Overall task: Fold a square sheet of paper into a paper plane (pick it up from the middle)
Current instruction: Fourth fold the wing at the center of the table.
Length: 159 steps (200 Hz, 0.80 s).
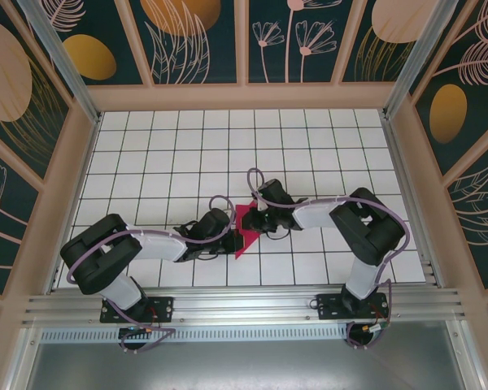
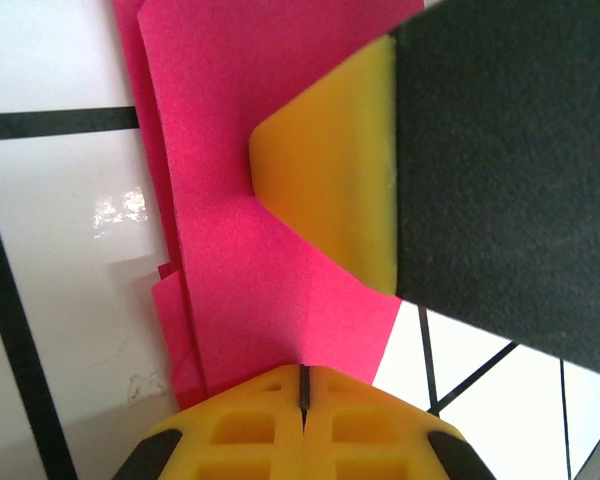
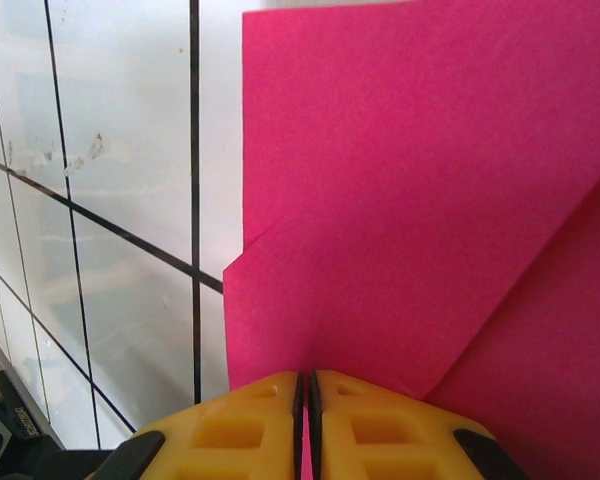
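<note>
From above, the white tabletop [image 1: 163, 146], ruled into square tiles by thin dark lines, carried a thin magenta-pink paper sheet [image 1: 244, 219] folded into a slim triangle tapering towards the near edge, near the middle of the grid and between the two arms. The black left gripper [image 1: 233, 237] met it from the left and the black right gripper [image 1: 258, 219] from the right, with both tips at the paper. At that size I could not tell how either pincer stood. From the left wrist, the two yellow ribbed plastic fingers [image 2: 250, 430] were pressed together, leaving only a hairline dark seam. The sheet's matte, faintly grainy surface narrowed down into that seam, so the left pincer was pinching the paper. Several layers showed as stepped edges along its left side. Over the sheet lay a smooth yellow wedge-shaped pad [image 2: 330, 180] with a rounded tip, set on a coarse black block; that was one finger of the right gripper, flat against the paper. The glossy tile beside it carried a small glare spot. From the right wrist, the yellow fingers [image 3: 230, 435] were slightly open, with a sliver of pink in the slit between them, not gripping the sheet. Above them the paper rose as a broad flat panel with a straight left edge, a diagonal fold line crossing it on the right.
</note>
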Each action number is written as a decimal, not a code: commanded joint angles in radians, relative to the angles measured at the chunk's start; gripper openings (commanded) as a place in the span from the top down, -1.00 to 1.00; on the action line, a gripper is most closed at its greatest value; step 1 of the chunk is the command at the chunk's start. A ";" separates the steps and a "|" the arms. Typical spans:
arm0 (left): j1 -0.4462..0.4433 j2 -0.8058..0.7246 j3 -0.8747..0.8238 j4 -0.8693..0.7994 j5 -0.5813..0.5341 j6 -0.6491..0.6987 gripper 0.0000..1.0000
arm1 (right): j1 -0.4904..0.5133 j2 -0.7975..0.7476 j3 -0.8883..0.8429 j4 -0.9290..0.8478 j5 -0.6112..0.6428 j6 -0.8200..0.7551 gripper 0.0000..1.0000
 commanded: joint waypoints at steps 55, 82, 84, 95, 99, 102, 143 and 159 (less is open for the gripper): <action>-0.020 0.045 -0.066 -0.204 -0.061 0.027 1.00 | -0.182 0.132 0.122 -0.012 0.076 -0.097 0.67; -0.022 0.047 -0.057 -0.204 -0.059 0.033 1.00 | -0.245 0.162 0.183 -0.051 0.057 -0.144 0.67; -0.023 0.047 -0.055 -0.205 -0.058 0.032 1.00 | -0.248 0.162 0.187 -0.054 0.056 -0.147 0.67; -0.024 0.044 -0.049 -0.212 -0.059 0.037 1.00 | -0.259 0.162 0.207 -0.074 0.059 -0.164 0.66; -0.026 0.043 -0.048 -0.214 -0.060 0.038 1.00 | -0.262 0.160 0.213 -0.083 0.062 -0.170 0.66; -0.027 0.042 -0.047 -0.214 -0.061 0.038 1.00 | -0.266 0.160 0.217 -0.087 0.064 -0.174 0.66; -0.028 0.038 -0.022 -0.226 -0.060 0.063 1.00 | -0.298 0.092 0.222 -0.123 0.042 -0.204 0.64; -0.029 0.030 0.014 -0.246 -0.054 0.085 1.00 | -0.298 0.019 0.189 -0.117 0.018 -0.204 0.59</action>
